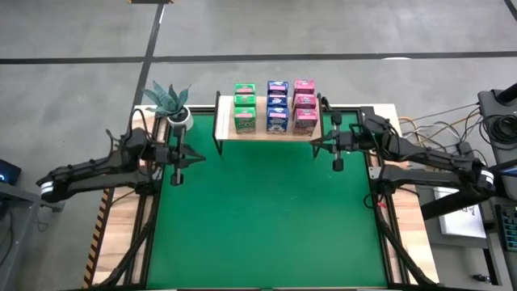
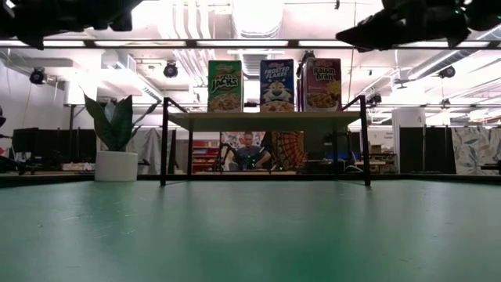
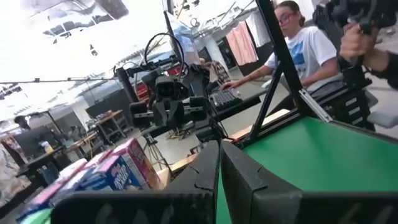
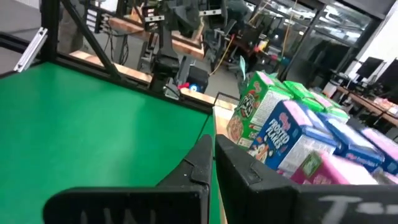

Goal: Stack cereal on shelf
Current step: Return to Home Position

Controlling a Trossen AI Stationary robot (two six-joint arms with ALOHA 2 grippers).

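Observation:
The cereal boxes stand upright on the shelf (image 1: 271, 129) in three rows: green (image 1: 245, 107), blue (image 1: 277, 105) and pink (image 1: 304, 105). In the low view the front boxes are green (image 2: 225, 86), blue (image 2: 277, 84) and pink (image 2: 322, 84), resting by their bottoms on the wood plank (image 2: 262, 121). My left gripper (image 1: 196, 155) hovers left of the shelf, shut and empty; its fingers show in the left wrist view (image 3: 219, 163). My right gripper (image 1: 317, 146) hovers right of the shelf, shut and empty (image 4: 212, 155). Neither touches a box.
A potted plant (image 1: 170, 103) stands at the table's far left corner, beside the shelf. The green table top (image 1: 266, 218) lies open in front of the shelf. Cables and equipment sit off the table's right edge (image 1: 452, 145). People sit in the room behind (image 2: 249, 150).

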